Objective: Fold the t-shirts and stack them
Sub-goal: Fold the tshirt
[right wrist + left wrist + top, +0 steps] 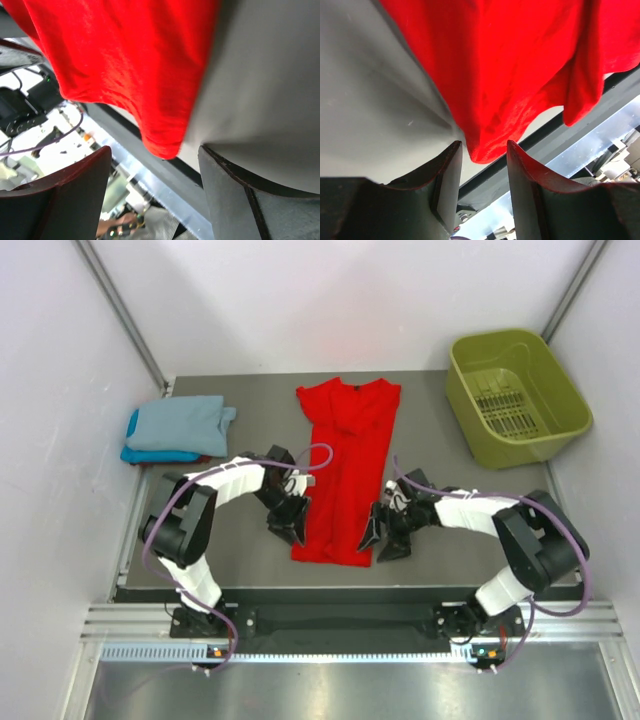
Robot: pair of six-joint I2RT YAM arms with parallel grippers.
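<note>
Two shirts look finished: a grey-blue shirt [180,423] lies folded on top of a turquoise shirt [150,454] in a small stack at the far left of the worktop [240,390]. The red shirt [345,465] is partway done. It lies in the middle of the worktop as a long, narrow strip, collar at the far end and hem toward the arms, with the sides apparently folded in and the cross fold not yet made. The left pincer [288,522] sits at the hem's left corner with its jaws apart. In its wrist view the corner of red cloth pokes between the tips, but they are not pressed onto it. The right pincer [383,535] sits at the hem's right corner with jaws wider apart, the cloth corner in the gap and touching neither finger. By my reading the step in hand is taking both hem corners so the hem can be carried toward the collar. After that, the folded shirt has to go onto the stack at the left. The olive basket [497,337] at the far right looks empty, so no more shirts seem to be waiting. The worktop is a plain matt grey slab, enclosed by white walls [60,440] on three sides, with a metal rail [340,650] along the near edge where the arms are bolted.
</note>
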